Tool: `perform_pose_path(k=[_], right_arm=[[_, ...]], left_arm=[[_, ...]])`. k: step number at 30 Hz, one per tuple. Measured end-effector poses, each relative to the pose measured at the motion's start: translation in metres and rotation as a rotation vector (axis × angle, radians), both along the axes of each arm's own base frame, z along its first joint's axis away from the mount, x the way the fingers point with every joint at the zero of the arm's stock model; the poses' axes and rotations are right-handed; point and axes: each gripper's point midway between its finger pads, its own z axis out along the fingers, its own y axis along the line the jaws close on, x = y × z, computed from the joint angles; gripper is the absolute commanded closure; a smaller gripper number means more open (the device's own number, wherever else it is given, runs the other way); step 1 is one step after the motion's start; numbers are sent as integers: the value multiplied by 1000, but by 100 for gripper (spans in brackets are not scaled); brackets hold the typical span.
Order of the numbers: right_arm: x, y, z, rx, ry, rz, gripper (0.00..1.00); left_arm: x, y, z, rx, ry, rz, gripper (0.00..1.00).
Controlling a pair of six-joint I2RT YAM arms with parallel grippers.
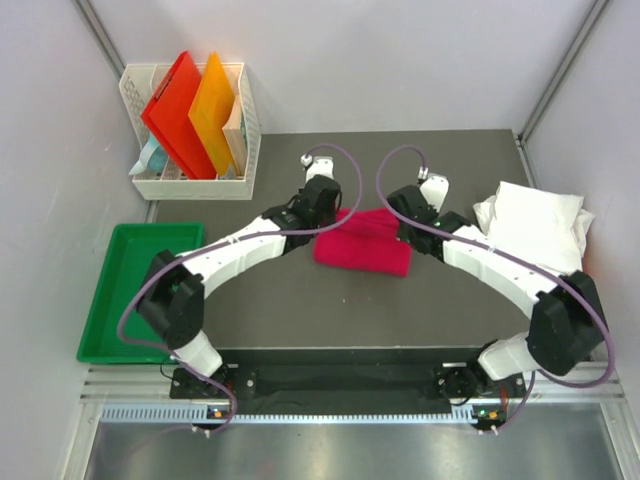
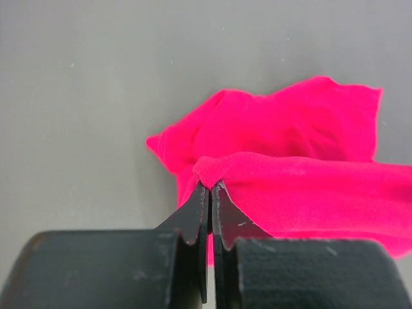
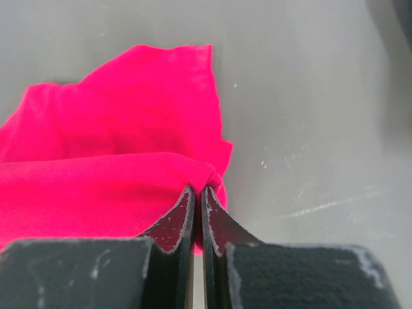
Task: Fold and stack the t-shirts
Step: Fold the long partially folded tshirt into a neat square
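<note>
A magenta-pink t-shirt [image 1: 362, 243] lies partly folded in the middle of the dark table. My left gripper [image 1: 330, 215] is shut on its far left edge, with cloth pinched at the fingertips [image 2: 210, 185]; the shirt [image 2: 302, 154] spreads to the right in that view. My right gripper [image 1: 408, 228] is shut on the far right edge, pinching a fold [image 3: 198, 188]; the shirt [image 3: 109, 161] spreads to the left there. A pile of white t-shirts [image 1: 535, 222] lies at the table's right edge. No orange or blue shirts show.
A white basket [image 1: 190, 185] at the back left holds a stiff red folder [image 1: 175, 105] and an orange folder [image 1: 215, 105]. A green tray [image 1: 135, 290] sits left of the table. Grey walls close in on both sides.
</note>
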Motion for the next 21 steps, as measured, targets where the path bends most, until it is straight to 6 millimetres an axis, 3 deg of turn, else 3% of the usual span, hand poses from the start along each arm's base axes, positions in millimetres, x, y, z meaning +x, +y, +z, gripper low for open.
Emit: perform_pose_path(k=[15, 16, 18, 19, 20, 21], right_arm=[[84, -7, -52, -36, 92, -48, 100], [89, -8, -56, -37, 96, -50, 99], [96, -8, -64, -42, 108, -45, 79], [98, -7, -67, -43, 112, -37, 75], [100, -6, -71, -45, 118, -29, 70], [99, -7, -73, -51, 124, -19, 57]], left_arm=[[81, -2, -56, 28, 90, 41, 100], [87, -3, -59, 26, 93, 43, 96], [97, -5, -64, 25, 99, 41, 69], [100, -6, -67, 30, 102, 39, 57], [103, -6, -69, 35, 102, 39, 33], [105, -4, -70, 36, 102, 46, 25]])
